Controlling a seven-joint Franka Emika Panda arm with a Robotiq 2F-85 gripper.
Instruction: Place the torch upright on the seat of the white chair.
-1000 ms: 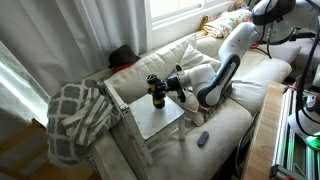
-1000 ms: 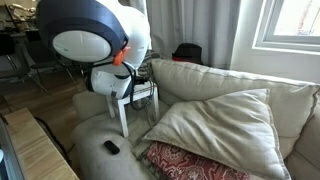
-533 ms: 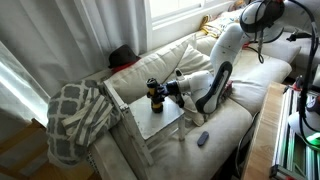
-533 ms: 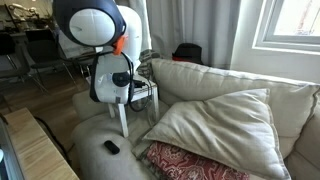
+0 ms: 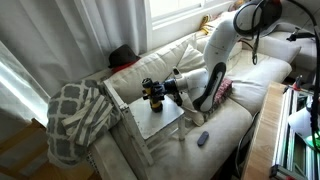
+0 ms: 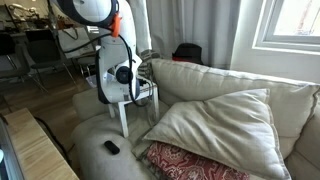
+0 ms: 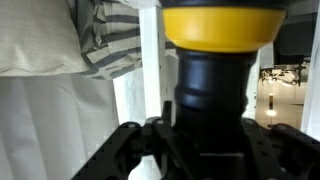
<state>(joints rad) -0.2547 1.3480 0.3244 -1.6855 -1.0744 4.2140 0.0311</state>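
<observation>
The jaws of the black Robotiq gripper (image 7: 208, 138) are opening around the dark section of the small black-and-amber cylindrical torch (image 5: 155, 98). It is roughly upright over the far edge of the flat square seat of the small white-painted wooden chair (image 5: 165, 122) — whether its base touches the seat cannot be told. The chair rests on a cream fabric sofa (image 6: 205, 82) under a bright window (image 5: 185, 12), with a grey-white lattice-patterned blanket (image 5: 75, 115) draped at the chair's outer side and a small flat dark oval gadget (image 5: 203, 138) on the cushion off the seat's near corner.

Small black-headed, amber-bodied torch (image 5: 154, 97) upright over flat seat of white wooden chair (image 5: 165, 122) — being released by black gripper (image 5: 158, 93), cream sofa (image 5: 228, 125) beneath
</observation>
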